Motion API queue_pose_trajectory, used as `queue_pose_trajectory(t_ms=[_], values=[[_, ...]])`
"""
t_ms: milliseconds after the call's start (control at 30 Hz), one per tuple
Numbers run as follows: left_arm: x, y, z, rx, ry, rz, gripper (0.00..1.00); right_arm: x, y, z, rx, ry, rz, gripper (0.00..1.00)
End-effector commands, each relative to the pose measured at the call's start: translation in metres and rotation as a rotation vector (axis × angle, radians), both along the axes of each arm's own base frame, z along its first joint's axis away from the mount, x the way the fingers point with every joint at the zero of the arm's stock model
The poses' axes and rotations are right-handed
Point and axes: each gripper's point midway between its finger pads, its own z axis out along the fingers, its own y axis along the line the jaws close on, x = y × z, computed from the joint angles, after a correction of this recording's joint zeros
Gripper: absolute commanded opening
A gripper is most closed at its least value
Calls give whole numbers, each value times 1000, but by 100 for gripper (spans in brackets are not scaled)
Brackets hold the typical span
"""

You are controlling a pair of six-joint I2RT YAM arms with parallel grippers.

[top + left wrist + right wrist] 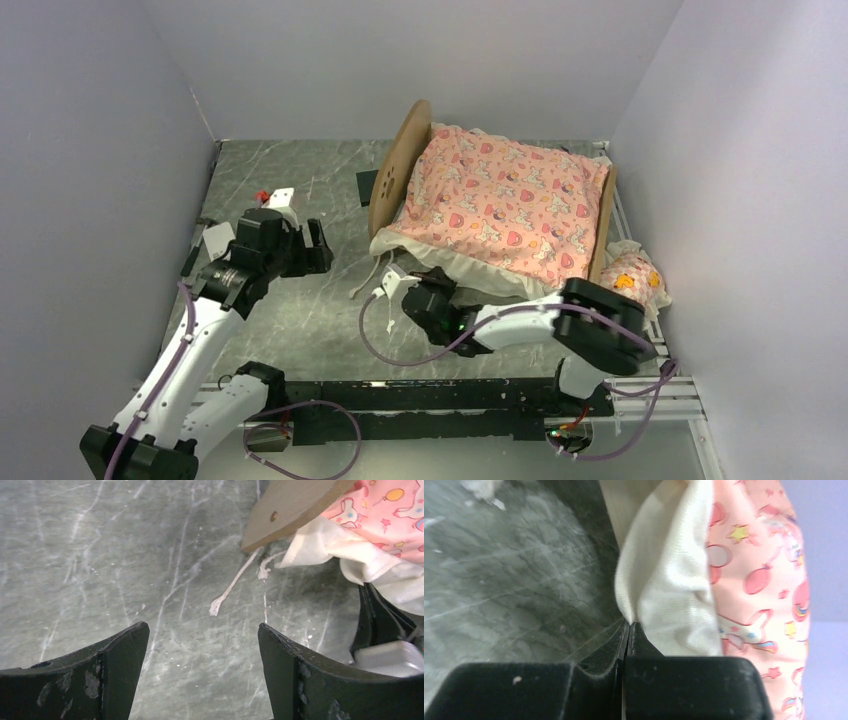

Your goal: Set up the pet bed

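The pet bed stands at the back right, with its light-wood rounded headboard [398,168] on the left and its low footboard [603,222] on the right. The pink cartoon-print mattress [505,200] lies on it, its white ruffle [470,262] hanging over the near side. The frilled pillow [632,277] lies on the table right of the footboard. My right gripper [440,282] is shut [629,625] on the ruffle's edge [664,595] at the near side of the bed. My left gripper [308,248] is open and empty over bare table [202,627], left of the headboard [285,507].
A white cord [232,587] trails on the table [300,320] below the headboard. Small white pieces [280,197] and a black square [367,185] lie at the back left. Walls close in on three sides. A metal rail [640,395] runs along the near edge.
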Motion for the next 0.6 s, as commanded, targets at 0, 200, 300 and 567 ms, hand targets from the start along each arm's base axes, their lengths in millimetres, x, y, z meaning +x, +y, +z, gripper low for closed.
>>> queue_pose_trajectory(t_ms=[0, 200, 300, 567], values=[[7, -32, 6, -155, 10, -72, 85, -20, 19, 21, 202, 198, 150, 0], [14, -64, -3, -295, 72, -146, 82, -34, 22, 33, 314, 385, 271, 0], [17, -76, -11, -359, 104, -161, 82, -40, 23, 31, 332, 446, 307, 0], [35, -103, -22, -493, 84, -162, 77, -37, 20, 21, 338, 477, 304, 0]])
